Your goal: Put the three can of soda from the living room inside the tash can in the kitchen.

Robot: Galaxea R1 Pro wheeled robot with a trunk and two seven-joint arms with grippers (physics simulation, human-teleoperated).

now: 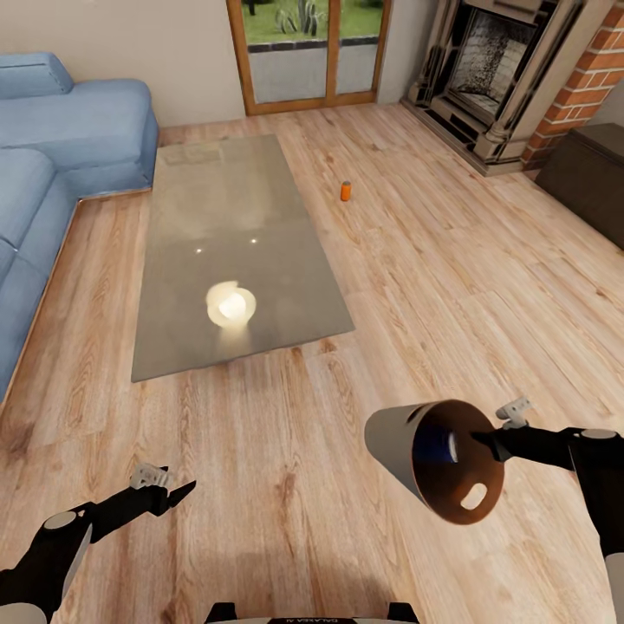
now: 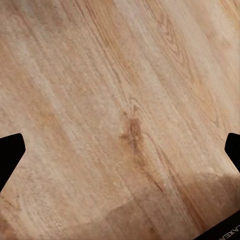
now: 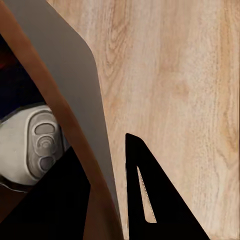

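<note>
Living room, light plank floor [image 1: 286, 485]. The right gripper [image 1: 490, 444] was clamped on the rim of the trash can [image 1: 394, 446], one finger inside the wall and one outside, as the right wrist view showed [image 3: 145, 200]. The can hung tipped on its side, mouth facing near and right, above the floor at near right. Inside it lay a dark blue soda can [image 1: 433, 446], its silver-grey top [image 3: 35, 145] plain in the wrist view. Whether a second can sat behind it could not be told.

One orange soda can [image 1: 346, 191] stood upright on the floor, far of centre, just right of the glass low table [image 1: 260, 260] and well apart from the robot. Blue sofa [image 1: 61, 147] at far left, fireplace [image 1: 498, 69] at far right.

The left gripper [image 1: 169, 494] hung over bare floor at near left, fingers spread wide and holding nothing.

Judgement: collecting step, partly done. The next move likely called for driving toward the orange can, then lowering the free left arm to grasp it and drop it into the bucket. The tilt risked spilling the blue can; righting the bucket first seemed wise.
</note>
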